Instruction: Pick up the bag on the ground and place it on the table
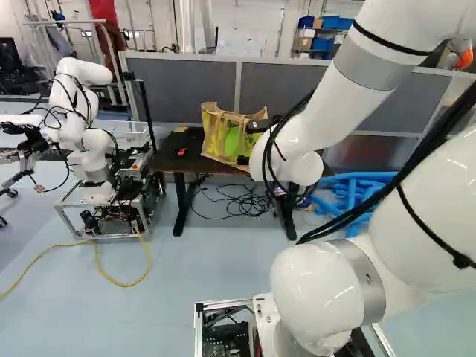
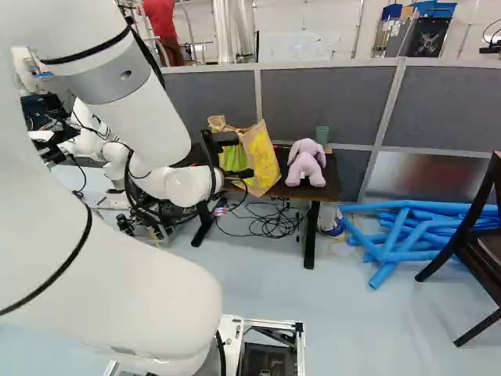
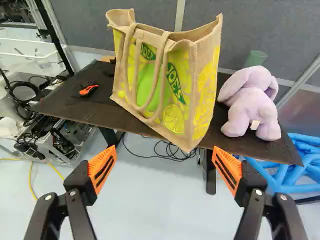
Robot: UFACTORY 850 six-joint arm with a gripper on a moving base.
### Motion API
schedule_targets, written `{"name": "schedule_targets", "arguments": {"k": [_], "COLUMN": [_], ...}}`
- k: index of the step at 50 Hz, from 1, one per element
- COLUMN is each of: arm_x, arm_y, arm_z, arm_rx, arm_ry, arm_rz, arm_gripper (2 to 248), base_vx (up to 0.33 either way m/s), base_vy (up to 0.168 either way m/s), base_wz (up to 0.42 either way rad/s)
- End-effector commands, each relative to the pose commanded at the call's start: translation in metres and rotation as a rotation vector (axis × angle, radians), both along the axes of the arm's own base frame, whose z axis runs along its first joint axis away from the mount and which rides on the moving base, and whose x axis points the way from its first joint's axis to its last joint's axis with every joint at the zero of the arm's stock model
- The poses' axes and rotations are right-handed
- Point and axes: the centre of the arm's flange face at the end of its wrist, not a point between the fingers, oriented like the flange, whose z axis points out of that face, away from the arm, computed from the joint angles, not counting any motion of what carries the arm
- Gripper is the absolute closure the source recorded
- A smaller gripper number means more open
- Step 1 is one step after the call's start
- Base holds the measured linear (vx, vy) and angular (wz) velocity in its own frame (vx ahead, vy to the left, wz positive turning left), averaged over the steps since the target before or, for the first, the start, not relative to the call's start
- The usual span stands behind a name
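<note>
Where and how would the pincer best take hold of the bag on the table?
Likely by the drooping handle of the bag, coming from the near side: it hangs as a slim loop down the face turned toward the open pincer, while the body looks too broad to grip across.

Coarse cloth bag (image 3: 160,85), plush toy (image 3: 250,110), matt table (image 3: 65,104), glossy arm (image 1: 320,290)

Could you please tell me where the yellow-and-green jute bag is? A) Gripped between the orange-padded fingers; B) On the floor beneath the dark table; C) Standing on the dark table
C: the yellow-and-green jute bag stands on the dark table between the lilac plush toy and the small orange-and-black tool, while the black gripper is open.
</note>
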Motion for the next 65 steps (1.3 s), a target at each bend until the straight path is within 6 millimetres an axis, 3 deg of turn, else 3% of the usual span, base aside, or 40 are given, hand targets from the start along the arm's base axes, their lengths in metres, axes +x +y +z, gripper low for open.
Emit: {"name": "schedule_targets", "arguments": {"k": [33, 65], "arm_x": [-0.033, -0.041], "arm_y": [-0.004, -0.005], "arm_z": [-0.016, -0.020], "arm_rx": [0.045, 0.056], "arm_ry": [-0.097, -0.121], "arm_rz": [-0.034, -0.042], "arm_gripper": [3, 3], "base_vx": [0.000, 0.000], "base_vy": [0.000, 0.000], "base_wz": [0.000, 0.000]}}
